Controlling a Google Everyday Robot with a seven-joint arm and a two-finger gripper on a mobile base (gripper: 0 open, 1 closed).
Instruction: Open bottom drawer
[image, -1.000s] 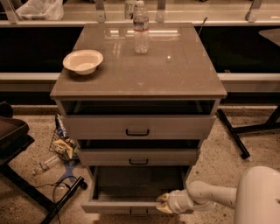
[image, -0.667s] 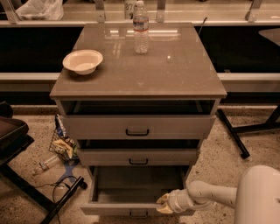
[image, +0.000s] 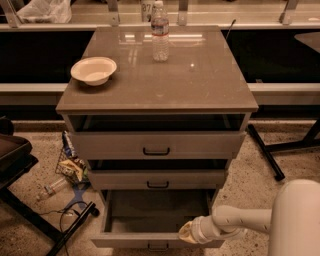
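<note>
The bottom drawer (image: 150, 212) of the grey-beige cabinet (image: 160, 95) stands pulled far out, its plain grey inside showing. Its slim front (image: 125, 242) lies at the lower edge of the view, with the small black bar handle (image: 158, 246) partly cut off. My gripper (image: 186, 233) reaches in from the right on a white arm (image: 240, 222) and sits at the drawer's front right rim, just right of the handle. The middle drawer (image: 158, 178) and top drawer (image: 156, 145) stand slightly out.
A white bowl (image: 93, 70) and a clear water bottle (image: 160, 32) stand on the cabinet top. A wire basket of snack packets (image: 71, 167) and a bottle (image: 50, 189) lie on the floor at left. A dark chair (image: 15, 160) stands far left. Black table legs (image: 265, 150) are at right.
</note>
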